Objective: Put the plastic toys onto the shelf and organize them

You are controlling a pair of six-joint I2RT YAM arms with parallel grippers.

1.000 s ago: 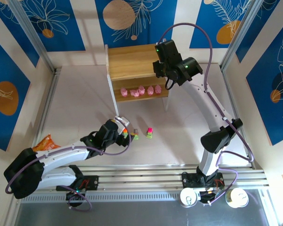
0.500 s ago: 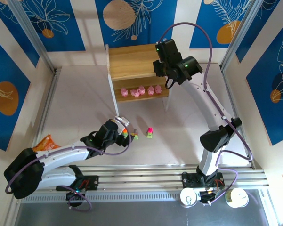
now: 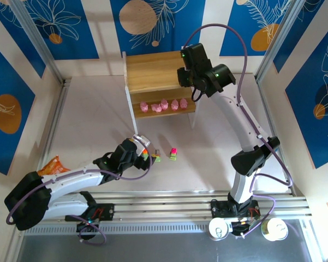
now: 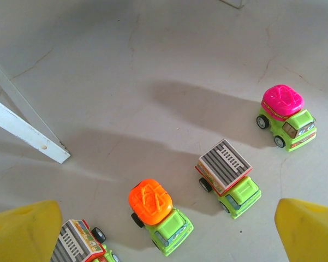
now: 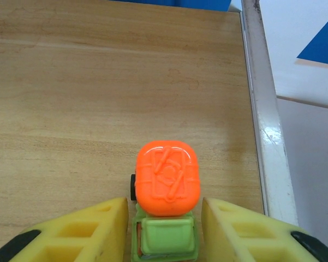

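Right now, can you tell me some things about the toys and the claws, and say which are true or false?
1. The pink pigs stand in a row on the lower tier of the shelf. True.
2. The left claw is shut on a truck. False: it is wide open, holding nothing.
3. An orange-topped truck sits on the top board, between the fingers of the right claw. True.
4. The pink-topped truck is on the shelf. False: it stands on the table.

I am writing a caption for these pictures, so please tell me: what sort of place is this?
Probably a robot lab work cell, not a home: two arms are bolted to metal rails at the table edge, and blue leaf-print panels in metal frames wall in the white tabletop.
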